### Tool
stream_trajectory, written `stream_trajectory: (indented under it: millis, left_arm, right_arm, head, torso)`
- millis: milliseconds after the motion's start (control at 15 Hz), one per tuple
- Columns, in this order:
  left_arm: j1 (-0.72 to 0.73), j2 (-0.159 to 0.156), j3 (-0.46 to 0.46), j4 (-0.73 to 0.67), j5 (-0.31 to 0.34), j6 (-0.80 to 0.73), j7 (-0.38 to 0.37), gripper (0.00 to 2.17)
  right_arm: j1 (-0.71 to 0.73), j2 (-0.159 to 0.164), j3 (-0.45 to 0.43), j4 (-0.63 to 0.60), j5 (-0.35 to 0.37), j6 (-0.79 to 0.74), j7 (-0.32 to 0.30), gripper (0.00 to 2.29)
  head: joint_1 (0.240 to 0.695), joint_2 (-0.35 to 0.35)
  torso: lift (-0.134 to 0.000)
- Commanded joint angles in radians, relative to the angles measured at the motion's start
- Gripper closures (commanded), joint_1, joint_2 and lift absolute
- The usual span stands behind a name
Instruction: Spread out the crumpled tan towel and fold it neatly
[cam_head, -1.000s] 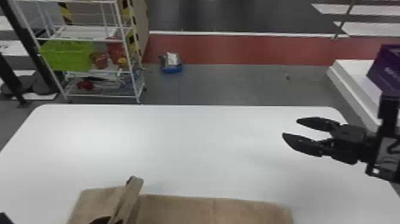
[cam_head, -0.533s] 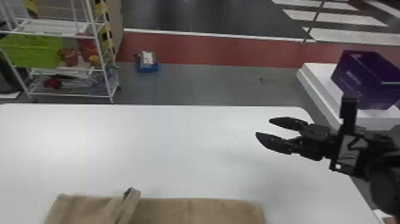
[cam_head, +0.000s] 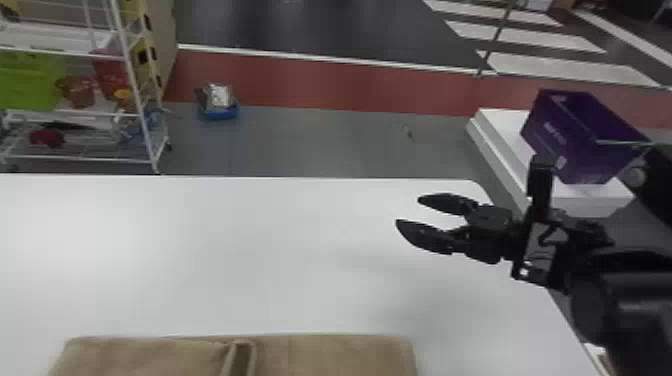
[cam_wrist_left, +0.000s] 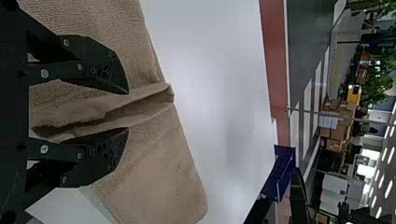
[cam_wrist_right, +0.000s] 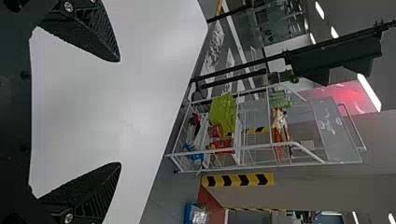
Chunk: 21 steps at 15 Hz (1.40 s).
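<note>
Left hand (cam_wrist_left: 127, 111), right hand (cam_head: 407, 211), both fingers-apart; tan towel (cam_wrist_left: 159, 182), its ridge (cam_wrist_left: 144, 100) by the left hand's fingertips, is already being folded.

- The tan towel (cam_head: 330, 356) is lying on the near side of the white table (cam_head: 200, 260), stretching from left to right.
- It is spreading mostly flat, showing a finely ribbed, matte surface.
- A narrow fold (cam_wrist_left: 140, 102) is standing up near its middle, running from near to far and gaping open at the far edge.
- Its right part is lying smooth, ending in a rounded far corner.
</note>
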Motion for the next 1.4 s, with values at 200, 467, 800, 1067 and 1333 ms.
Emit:
stream_trajectory:
  millis: [200,467,800,1067,1333]
  left_arm:
    - [0.02,-0.004,0.054,-0.117,0.102,0.048,-0.002,0.03]
    - [0.006,-0.004,0.246,-0.119,0.192,0.054,0.03,0.03]
    - [-0.077,-0.004,0.677,0.051,0.568,-0.163,0.016,0.03]
    - [-0.204,-0.004,0.929,0.237,0.775,-0.142,0.006,0.03]
    - [-0.312,-0.004,1.053,0.344,0.818,-0.077,0.001,0.04]
  right_arm:
    - [-0.006,0.004,0.025,-0.039,-0.066,0.152,-0.025,0.08]
    - [0.039,0.035,0.062,-0.193,-0.147,0.36,-0.035,0.08]
    - [0.045,0.072,0.123,-0.369,-0.229,0.787,-0.095,0.09]
    - [0.016,0.08,0.184,-0.44,-0.284,0.924,-0.201,0.09]
    - [-0.034,0.103,0.255,-0.448,-0.371,0.924,-0.333,0.15]
  head:
    - [0.695,-0.205]
    - [0.695,-0.127]
    - [0.695,0.174]
    - [0.695,0.35]
    - [0.695,0.35]
  torso:
    - [-0.122]
    - [-0.122]
    - [-0.122]
    - [-0.122]
    - [-0.122]
